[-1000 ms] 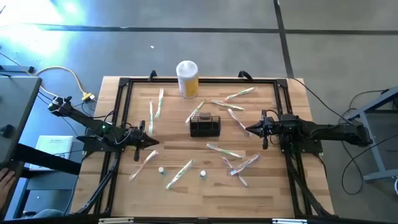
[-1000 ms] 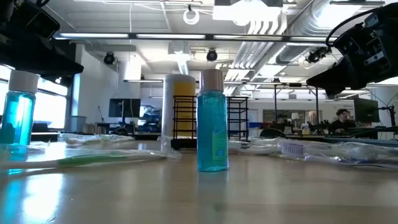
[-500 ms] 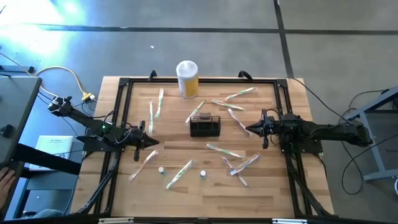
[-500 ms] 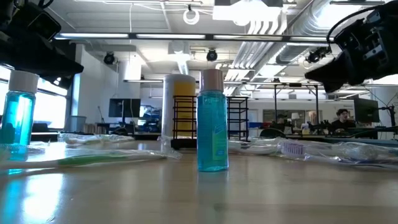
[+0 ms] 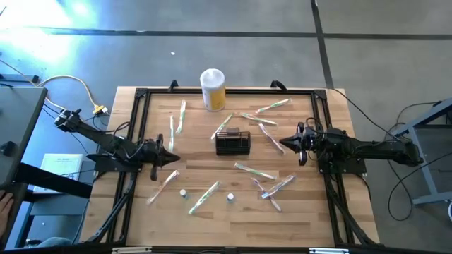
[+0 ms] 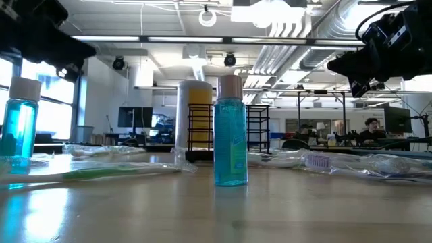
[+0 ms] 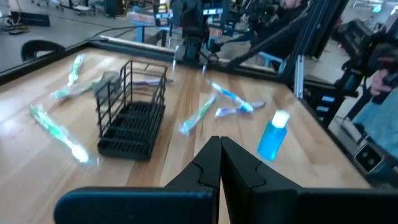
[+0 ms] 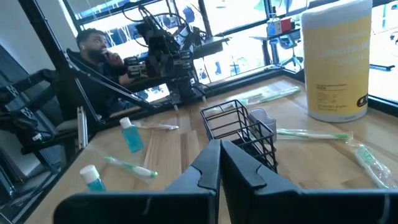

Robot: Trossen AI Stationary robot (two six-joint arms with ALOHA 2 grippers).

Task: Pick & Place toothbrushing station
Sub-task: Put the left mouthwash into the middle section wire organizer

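Toothbrushing station [image 5: 233, 142], black wire-mesh basket, stands upright between closed left gripper [image 5: 174, 159] and closed right gripper [image 5: 283, 147].

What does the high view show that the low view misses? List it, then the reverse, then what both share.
High view only: the layout from above, with the left gripper and right gripper, both shut and empty, flanking the black wire basket; packaged toothbrushes scattered around it.
Low view only: the bottles' blue liquid, and the room behind the table.
Both: the grippers, packaged toothbrushes, the basket, the yellow-and-white canister, and two small bottles.
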